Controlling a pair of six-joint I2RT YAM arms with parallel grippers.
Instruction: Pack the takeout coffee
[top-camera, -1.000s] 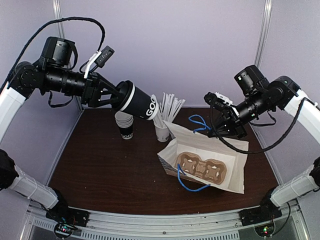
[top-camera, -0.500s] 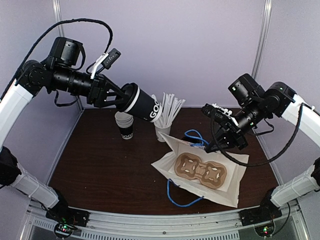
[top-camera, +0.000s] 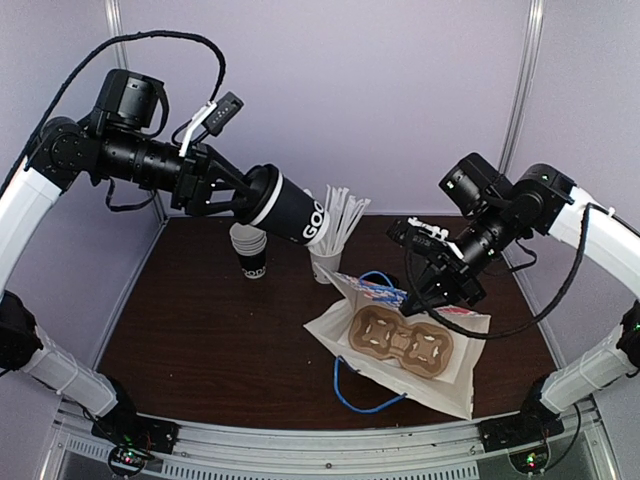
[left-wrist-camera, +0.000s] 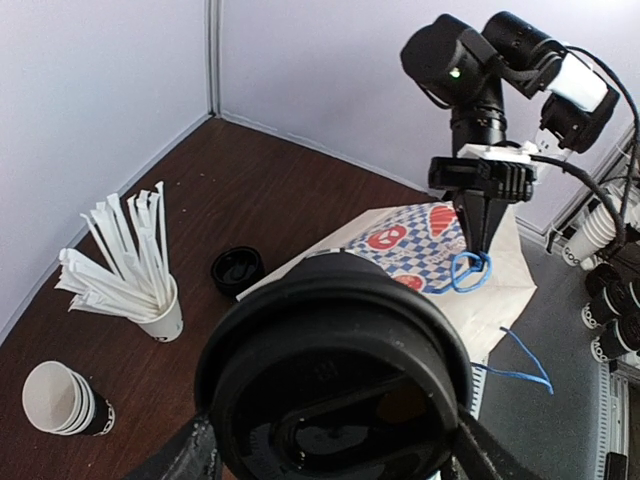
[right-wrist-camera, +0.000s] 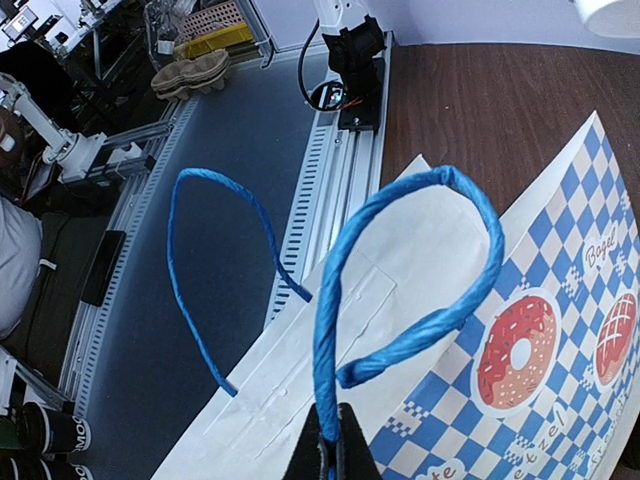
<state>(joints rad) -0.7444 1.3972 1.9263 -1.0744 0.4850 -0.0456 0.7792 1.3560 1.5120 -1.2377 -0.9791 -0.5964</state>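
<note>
Left claw (top-camera: 248, 196) is where I'd worry first. It has the coffee cup (top-camera: 290, 212) by the lid end, tipped way over, base aimed toward 4 o'clock and up in the air well above the table (top-camera: 200, 330). If there's liquid in there, that lid is the only thing stopping a mess, and a grip that close to the lid could pop it. The cup's base also hangs just beside the straws (top-camera: 338, 215) in their white cup, at 11 o'clock from the bag, so a sloppy swing down could knock them over. My guess is the cup needs to come upright before it goes anywhere near the bag.

Other weak spot: right claw (top-camera: 428, 290) has only one blue handle (right-wrist-camera: 400, 290) of the bag (top-camera: 460, 375), lifting the top side so the mouth gapes. The second handle (top-camera: 365, 400) just flops on the table at 6 o'clock. One thin paper loop doing all the work means the bag could sag, twist or slide when the cup pushes in.

Grip-wise: left fingers (left-wrist-camera: 185, 455) are spread wide and clamped on either side of the cup, lid (left-wrist-camera: 335, 380) filling the wrist view. Right claw is pinched fully together on the handle loop, nothing else touching it.

Further out: a brown cup carrier (top-camera: 402, 340) shows inside the bag, a stack of empty cups (top-camera: 250, 250) sits at 9 o'clock from the straws, and a loose black lid (left-wrist-camera: 238, 270) lies between straws and bag.
</note>
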